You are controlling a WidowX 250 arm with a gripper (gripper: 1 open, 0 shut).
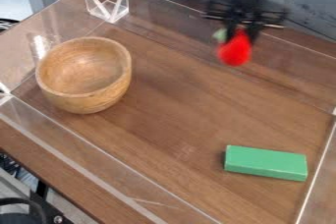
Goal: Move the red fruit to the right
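The claw (241, 29) is smeared by motion blur, but its jaws can be seen closed on the red fruit. The red fruit (237, 48) just beneath it is blurred too; its leafy cap and its contact with the fingers can still be made out. Above the claw, the arm is cut off by the top edge. Far below-left of the claw, the counter (171, 100) runs past the frame.

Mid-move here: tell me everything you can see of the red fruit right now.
The red fruit is small, bright red and rounded, tapering a little toward the top, with a hint of green at its top; the picture is blurred there, so finer detail is lost. It looks like smooth plastic. It hangs directly beneath the dark gripper, which is shut on its upper end, near the far right part of the wooden table. Whether it clears the surface cannot be told. Nothing else touches it.
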